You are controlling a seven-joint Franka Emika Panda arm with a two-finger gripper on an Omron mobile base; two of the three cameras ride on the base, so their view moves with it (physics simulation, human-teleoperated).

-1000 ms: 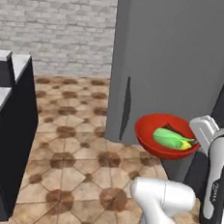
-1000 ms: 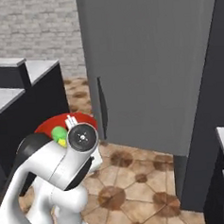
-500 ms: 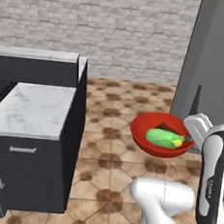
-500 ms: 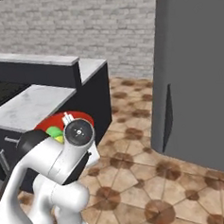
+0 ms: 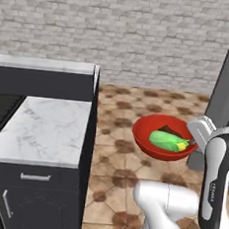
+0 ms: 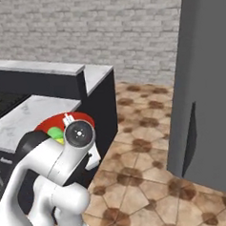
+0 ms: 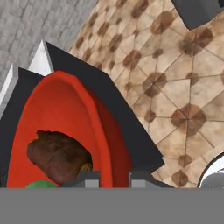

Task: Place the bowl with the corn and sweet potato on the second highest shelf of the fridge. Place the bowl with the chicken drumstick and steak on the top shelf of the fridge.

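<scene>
The red bowl with the corn and sweet potato [image 5: 157, 131] hangs above the floor, and my gripper [image 5: 198, 133] is shut on its right rim. The green corn [image 5: 168, 141] lies in it beside the dark sweet potato [image 5: 168, 129]. In the hand view the bowl's rim [image 7: 109, 131] runs between my fingertips [image 7: 89, 177], with the sweet potato [image 7: 59, 155] inside. My wrist covers most of the bowl [image 6: 58, 122] in the right base view. The grey fridge [image 6: 208, 79] stands to the right with its door open and the outer face towards me, so its shelves are hidden. The bowl with the chicken drumstick and steak is out of view.
A black cabinet with a marble counter [image 5: 46, 125] stands to the left, close to the bowl. A higher dark ledge [image 5: 41, 74] runs behind it. A brick wall [image 5: 124, 33] closes the back. Tiled floor [image 5: 117, 156] lies open between counter and fridge.
The whole picture has slid: the fridge has gone to the right edge and the counter has come in at left, so the camera moved. The bowl stays in my gripper.
</scene>
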